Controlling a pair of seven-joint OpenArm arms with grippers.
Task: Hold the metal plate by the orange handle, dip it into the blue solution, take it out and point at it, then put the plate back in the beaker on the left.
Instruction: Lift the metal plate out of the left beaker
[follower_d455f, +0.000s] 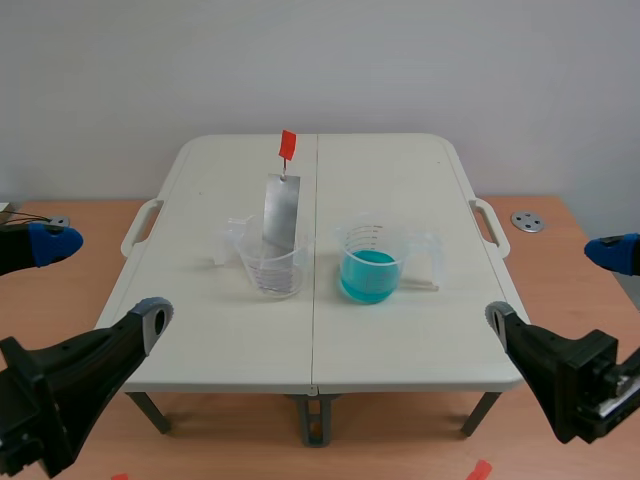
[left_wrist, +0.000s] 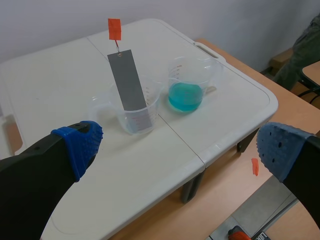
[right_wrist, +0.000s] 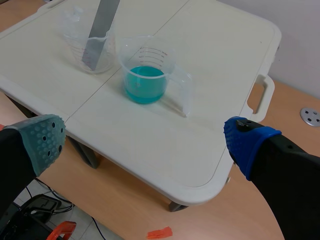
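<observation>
Metal plate (follower_d455f: 281, 212), centre frame: dull grey sheet metal, matt. Orange handle (follower_d455f: 287, 146) above it: flat matt tag, paper or tape, can't tell. Left beaker (follower_d455f: 275, 280) and right beaker (follower_d455f: 372, 240): clear glossy plastic, printed scale marks. Blue solution (follower_d455f: 370, 275): translucent liquid. Table (follower_d455f: 400, 180): off-white moulded plastic, smooth, low sheen. Desk top (follower_d455f: 560, 260) at right edge: orange-brown wood look. Right gripper (right_wrist: 144, 137) pads (right_wrist: 44, 141): soft, dotted, rubbery.
</observation>
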